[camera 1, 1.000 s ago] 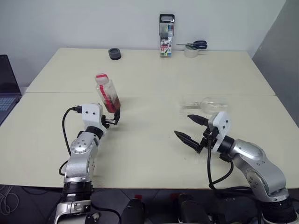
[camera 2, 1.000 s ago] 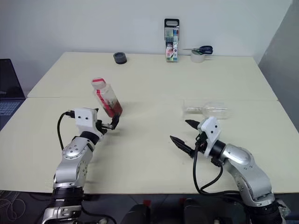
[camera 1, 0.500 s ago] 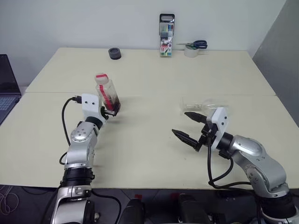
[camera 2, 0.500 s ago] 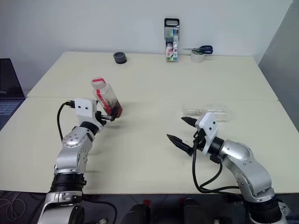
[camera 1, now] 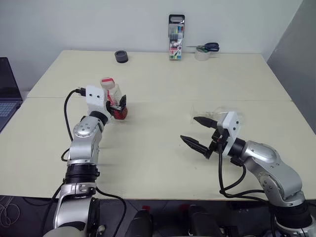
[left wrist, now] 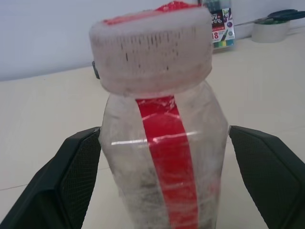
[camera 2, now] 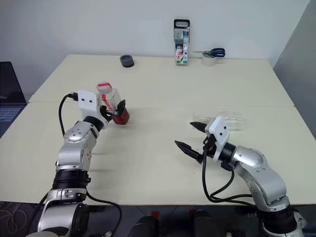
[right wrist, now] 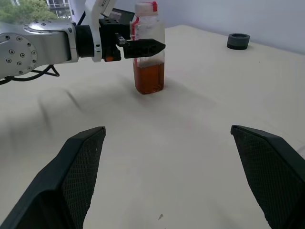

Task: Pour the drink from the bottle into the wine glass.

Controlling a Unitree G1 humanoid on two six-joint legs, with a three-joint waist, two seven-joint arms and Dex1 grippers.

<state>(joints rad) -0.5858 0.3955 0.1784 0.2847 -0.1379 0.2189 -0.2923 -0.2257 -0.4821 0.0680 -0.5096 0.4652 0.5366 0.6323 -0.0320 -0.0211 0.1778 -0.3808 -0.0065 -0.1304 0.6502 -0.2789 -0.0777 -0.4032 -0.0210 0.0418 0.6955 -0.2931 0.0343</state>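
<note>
The left gripper (camera 2: 115,106) straddles the light, smooth bottle (camera 2: 114,102) near the table's (camera 2: 163,89) left edge, fingers apart; grip mid-body. The right gripper (camera 2: 191,135) gapes empty beside the fragile, toppled wine glass (camera 2: 228,121).

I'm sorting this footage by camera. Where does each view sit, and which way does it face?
Left eye: head, looking down over the table; both arms show.
Right eye: same, slightly offset; scissors at the far edge.
Left wrist: faces the bottle between its open fingers.
Right wrist: looks across the table between open fingers at the left gripper.
Shared: both wrist views show the bottle.
</note>
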